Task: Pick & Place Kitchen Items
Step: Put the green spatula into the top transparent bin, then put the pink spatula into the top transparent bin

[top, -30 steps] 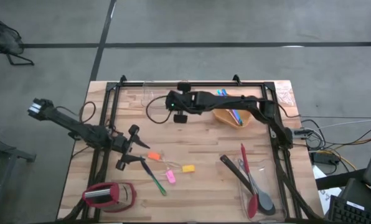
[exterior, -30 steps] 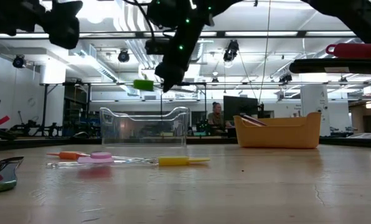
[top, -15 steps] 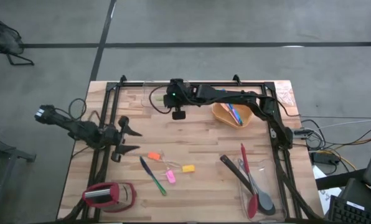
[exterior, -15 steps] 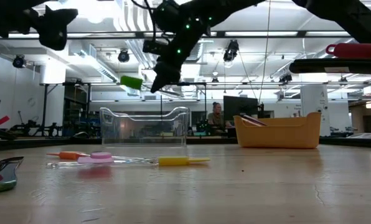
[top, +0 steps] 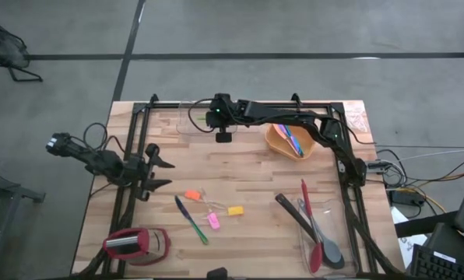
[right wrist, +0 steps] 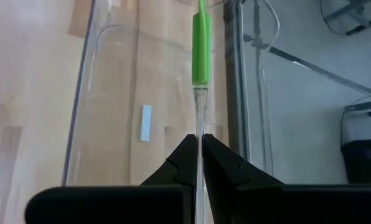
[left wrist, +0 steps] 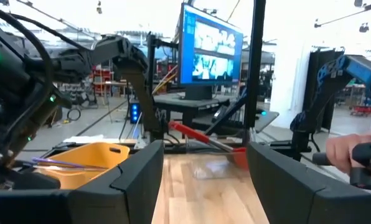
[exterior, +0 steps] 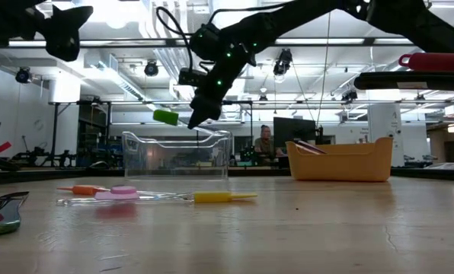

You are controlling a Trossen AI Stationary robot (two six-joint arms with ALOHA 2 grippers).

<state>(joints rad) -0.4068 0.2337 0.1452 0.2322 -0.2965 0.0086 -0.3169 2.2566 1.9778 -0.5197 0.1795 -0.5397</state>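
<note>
Pinching the thin clear stem of a green-handled utensil (right wrist: pixel 201 46), the right pincer (right wrist: pixel 199 149) holds it above the clear plastic tub (exterior: pixel 177 154) at the table's (top: pixel 255 179) far edge; its tip stays hidden. The left pincer (top: pixel 156 173) hangs released by the near-left edge.

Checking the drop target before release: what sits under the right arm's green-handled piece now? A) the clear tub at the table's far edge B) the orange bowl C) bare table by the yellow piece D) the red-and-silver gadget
A: the right gripper, jaws shut on the green-handled piece, holds it over the clear tub, whose walls frame it in the right wrist view.
</note>
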